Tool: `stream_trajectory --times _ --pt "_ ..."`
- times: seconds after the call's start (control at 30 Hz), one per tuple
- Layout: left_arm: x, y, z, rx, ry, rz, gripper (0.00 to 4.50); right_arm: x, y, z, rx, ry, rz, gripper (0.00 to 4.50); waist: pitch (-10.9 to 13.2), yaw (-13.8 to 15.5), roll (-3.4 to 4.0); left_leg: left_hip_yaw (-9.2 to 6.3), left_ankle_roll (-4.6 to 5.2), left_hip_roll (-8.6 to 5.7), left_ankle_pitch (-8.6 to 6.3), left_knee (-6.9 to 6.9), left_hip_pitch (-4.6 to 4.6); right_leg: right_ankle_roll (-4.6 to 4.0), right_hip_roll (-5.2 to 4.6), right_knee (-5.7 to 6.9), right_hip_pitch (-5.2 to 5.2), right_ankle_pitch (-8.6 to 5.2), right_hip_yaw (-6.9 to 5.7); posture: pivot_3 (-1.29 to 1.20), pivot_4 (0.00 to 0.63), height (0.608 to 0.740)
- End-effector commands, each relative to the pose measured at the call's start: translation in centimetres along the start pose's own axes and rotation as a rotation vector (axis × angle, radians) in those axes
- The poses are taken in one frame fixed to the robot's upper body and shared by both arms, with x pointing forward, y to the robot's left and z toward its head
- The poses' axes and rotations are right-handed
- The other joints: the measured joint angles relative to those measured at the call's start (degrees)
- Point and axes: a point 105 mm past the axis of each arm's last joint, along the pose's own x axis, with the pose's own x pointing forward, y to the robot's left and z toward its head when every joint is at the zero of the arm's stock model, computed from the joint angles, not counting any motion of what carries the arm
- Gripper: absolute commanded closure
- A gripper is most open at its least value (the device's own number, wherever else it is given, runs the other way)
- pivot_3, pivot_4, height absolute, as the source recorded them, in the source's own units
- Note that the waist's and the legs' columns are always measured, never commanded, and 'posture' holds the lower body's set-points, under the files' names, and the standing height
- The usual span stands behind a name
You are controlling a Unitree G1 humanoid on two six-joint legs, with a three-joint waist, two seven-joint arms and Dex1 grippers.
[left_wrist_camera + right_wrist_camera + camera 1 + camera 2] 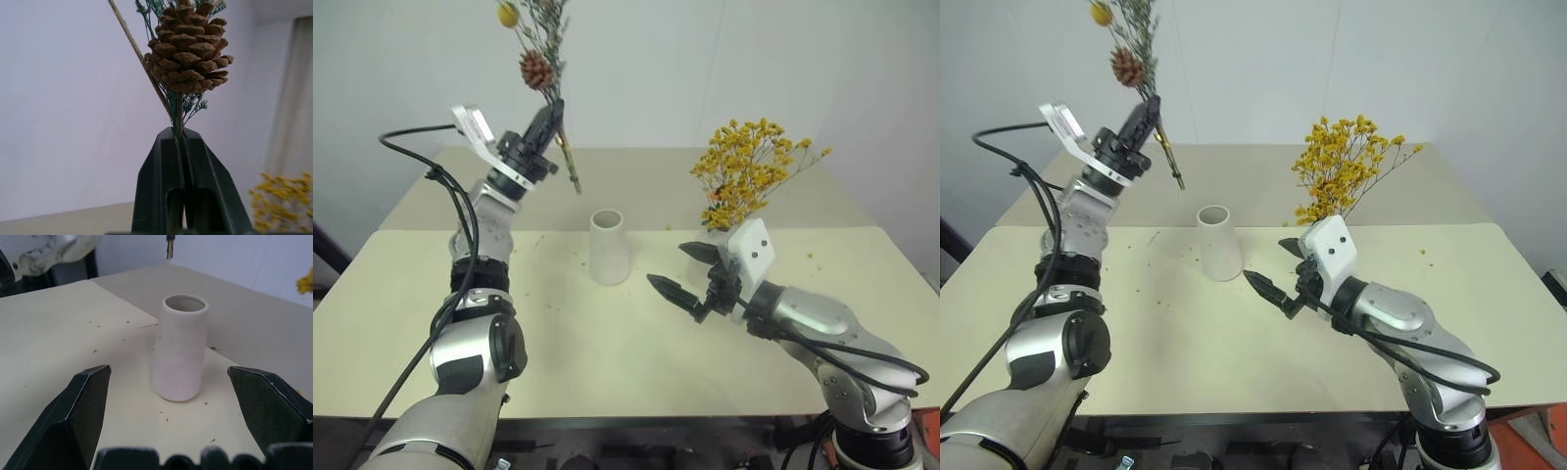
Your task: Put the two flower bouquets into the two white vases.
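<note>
Grey-green bouquet (540,44), with pinecone: held aloft by the left gripper (551,115), whose fingers are pressed together on the stems; stem ends hang free below the fingers, above the table (431,294).

Head views. Tapered white vase (609,247): upright and empty, mouth open, standing below and to the right of the left gripper, well apart from it. Right gripper (688,270): fingers spread wide and empty, pointing at this vase from just beside it, nothing between them. Yellow bouquet (749,169): its stems run down behind the right gripper's white wrist housing; the second vase is hidden there. Table of two cream tops set end to end, with small crumbs of plant matter scattered around the tapered vase. Plain white wall (705,69) behind.

Left wrist view. Pinecone (188,46) directly above the closed fingertips; a thin bare stem (139,61) slants past it; yellow blossoms (283,203) off to one side.

Right wrist view. Tapered vase centred beyond the two parted fingers (73,416), with clear table between; specks of debris around its foot.
</note>
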Motion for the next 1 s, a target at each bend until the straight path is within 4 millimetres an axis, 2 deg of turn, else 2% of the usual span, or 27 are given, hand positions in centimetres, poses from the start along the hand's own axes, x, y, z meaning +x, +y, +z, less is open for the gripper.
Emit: stream_trajectory --times 0.03,0.2,0.47,0.77,1.0 --pt "1.1 -1.0 0.8 -0.028 -0.075 -0.093 4.48 -0.8 0.3 0.7 -0.020 -0.025 -0.036 0.00 0.00 0.00 0.00 -0.01 0.00 0.00 0.00 0.00 -0.01 0.00 0.01 -0.01 0.00 0.00 -0.01 0.00 0.150 0.740" --pt "1.1 -1.2 -1.0 -0.047 -0.033 -0.121 4.48 -1.2 0.2 0.5 -0.027 -0.012 -0.063 0.00 0.00 -0.15 0.00 -0.01 0.02 0.00 -0.01 0.00 -0.02 0.00 0.01 -0.01 -0.02 0.00 0.00 0.00 0.150 0.740" --pt "0.3 -1.5 -3.6 0.044 0.071 -0.145 4.48 -1.7 -0.2 0.5 -0.034 -0.001 -0.099 0.00 0.00 -0.14 0.00 -0.01 0.03 0.00 -0.01 -0.01 -0.02 0.01 0.01 -0.02 -0.01 0.00 0.00 0.00 0.150 0.740" --pt "-0.3 -1.6 -5.1 0.068 0.124 -0.152 4.48 -1.6 -0.4 0.3 -0.024 0.012 -0.111 0.00 0.00 -0.09 0.00 -0.02 0.03 0.00 -0.01 0.00 -0.02 0.01 0.01 -0.01 0.00 0.00 0.00 0.00 0.150 0.740" --pt "-2.0 -1.4 -6.6 0.095 0.196 -0.152 4.48 -1.5 -0.5 -0.1 0.011 0.010 -0.120 0.00 0.00 -0.19 0.00 -0.01 0.03 0.01 -0.01 0.00 0.00 0.01 0.02 0.02 0.00 0.00 0.01 0.00 0.150 0.740"
